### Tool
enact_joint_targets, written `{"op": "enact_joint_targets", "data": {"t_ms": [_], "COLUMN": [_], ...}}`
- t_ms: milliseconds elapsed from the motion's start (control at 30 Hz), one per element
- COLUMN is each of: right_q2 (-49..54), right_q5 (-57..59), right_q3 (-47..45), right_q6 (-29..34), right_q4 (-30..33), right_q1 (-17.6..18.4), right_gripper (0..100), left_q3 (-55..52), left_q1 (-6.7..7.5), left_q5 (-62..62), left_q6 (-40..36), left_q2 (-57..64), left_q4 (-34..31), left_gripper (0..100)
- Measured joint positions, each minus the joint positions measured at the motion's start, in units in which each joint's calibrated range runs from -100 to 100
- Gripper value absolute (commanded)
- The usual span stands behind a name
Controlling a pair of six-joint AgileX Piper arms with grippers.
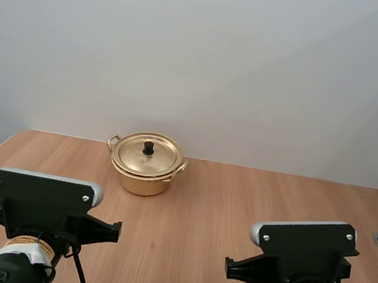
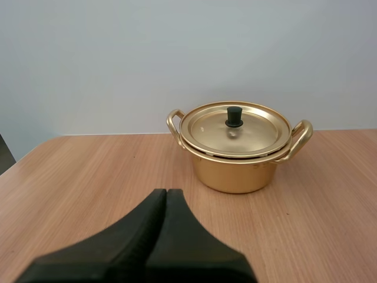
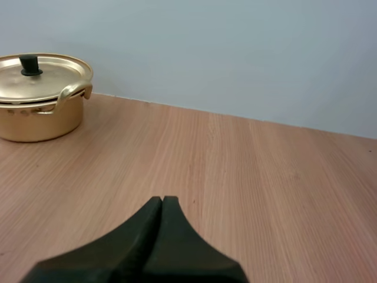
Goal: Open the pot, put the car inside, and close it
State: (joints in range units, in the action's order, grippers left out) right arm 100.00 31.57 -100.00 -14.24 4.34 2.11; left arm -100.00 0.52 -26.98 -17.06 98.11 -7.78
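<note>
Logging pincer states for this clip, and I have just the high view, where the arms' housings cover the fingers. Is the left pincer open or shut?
Observer: Shut. The left pincer has its fingers together as one dark wedge, gripping nothing.
Operator: And the right?
Observer: The right pincer is shut too, empty above the table.
Operator: Does the lid sit level?
Observer: Yes, seen side-on from the left wrist, it rests level on the rim of the pot.

Table (image 1: 237, 200): pale wood.
Pot (image 2: 235, 171): gold, lid (image 2: 253, 127) on, standing on table; ahead and rightward of left gripper (image 2: 166, 192), well apart; ahead and leftward of right gripper (image 3: 163, 199).
</note>
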Motion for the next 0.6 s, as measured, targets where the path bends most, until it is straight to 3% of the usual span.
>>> {"op": "enact_joint_targets", "data": {"t_ms": [600], "right_q2": [0.00], "right_q5": [0.00], "right_q3": [0.00], "right_q6": [0.82], "right_q4": [-1.14], "right_q1": [0.00], "right_gripper": [0], "left_q3": [0.00], "left_q1": [0.00], "left_q5": [0.00], "left_q6": [0.00], "left_q2": [0.00], "left_q4": [0.00], "left_gripper": [0]}}
